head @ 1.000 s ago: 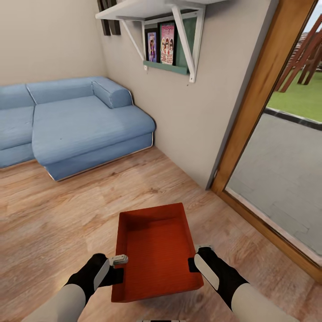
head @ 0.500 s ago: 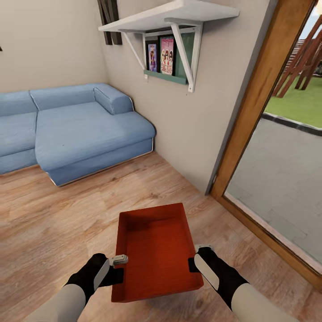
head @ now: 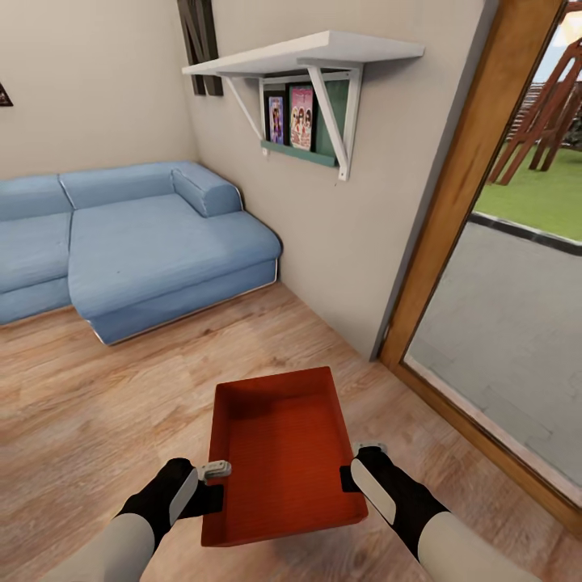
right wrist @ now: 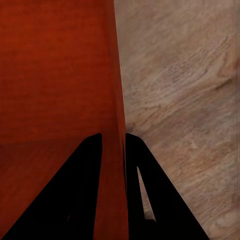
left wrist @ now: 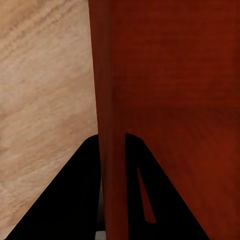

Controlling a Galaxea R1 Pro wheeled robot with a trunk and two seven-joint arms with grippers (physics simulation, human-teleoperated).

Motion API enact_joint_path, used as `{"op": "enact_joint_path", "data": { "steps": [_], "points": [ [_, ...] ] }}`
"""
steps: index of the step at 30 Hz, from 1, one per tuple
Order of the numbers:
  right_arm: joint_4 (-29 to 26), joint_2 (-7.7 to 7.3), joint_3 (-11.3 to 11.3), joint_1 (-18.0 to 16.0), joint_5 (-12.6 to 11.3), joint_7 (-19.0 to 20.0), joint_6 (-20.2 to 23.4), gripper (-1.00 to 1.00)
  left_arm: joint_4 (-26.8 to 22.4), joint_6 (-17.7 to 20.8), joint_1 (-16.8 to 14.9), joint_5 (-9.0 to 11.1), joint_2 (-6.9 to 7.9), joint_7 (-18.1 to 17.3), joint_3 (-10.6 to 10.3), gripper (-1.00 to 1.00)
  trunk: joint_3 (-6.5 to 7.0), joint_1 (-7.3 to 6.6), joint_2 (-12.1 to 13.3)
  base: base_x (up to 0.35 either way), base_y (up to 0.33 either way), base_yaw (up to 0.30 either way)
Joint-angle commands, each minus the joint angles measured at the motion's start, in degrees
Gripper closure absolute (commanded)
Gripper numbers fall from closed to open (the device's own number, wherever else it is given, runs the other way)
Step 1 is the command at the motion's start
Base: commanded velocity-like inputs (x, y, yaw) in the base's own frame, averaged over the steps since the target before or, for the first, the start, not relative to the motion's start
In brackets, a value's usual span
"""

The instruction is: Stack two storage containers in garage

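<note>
So the robot's carrying 1 orange-red storage container (head: 279,457) out in front of its trunk, above the light wood plank floor (head: 97,404) of the living room. The left pincer (head: 217,470) is clenched on the container's left wall and the right pincer (head: 352,467) is clenched on the right wall. In both wrist views you can see a finger on each side of the thin wall, so it's a proper pinch on the rim, not just a push from outside.

Why 2 arms? My guess is a grip on opposite walls keeps the bin level and stops it swinging while the base rolls.

The blue sofa (head: 137,242) is off to the left, there's a white shelf (head: 315,50) on the wall ahead, and the wood-framed glass door (head: 453,202) is on the right. No garage in sight, so I'd say this is the hauling leg, with the stacking not yet started.
</note>
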Motion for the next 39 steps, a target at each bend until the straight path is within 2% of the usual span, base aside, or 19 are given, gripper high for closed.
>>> {"op": "enact_joint_path", "data": {
  "steps": [1, 20, 39],
  "points": [
    [0.0, -0.01, 0.2, 0.0, 0.4, -0.5, 0.5, 1.0, -0.1, 0.3, 0.0, -0.9, -0.07, 0.2, 0.8, 1.0, 0.23, -0.23, 0.4, 0.0, 0.0, 0.0],
    [0.0, 0.08, 0.2, 0.0, 0.4, -0.5, 0.5, 1.0, -0.1, 0.3, 0.0, -0.9, -0.08, 0.2, 0.8, 1.0, 5.17, -4.41, 8.0, 0.0, 0.0, 0.0],
    [-0.1, -0.18, 0.2, 0.0, 0.3, -0.5, 0.5, 1.0, -0.1, 0.3, 0.0, -0.9, -0.09, 0.1, 0.8, 1.0, 5.22, -4.41, 8.0, 0.0, 0.0, 0.0]
  ]
}}
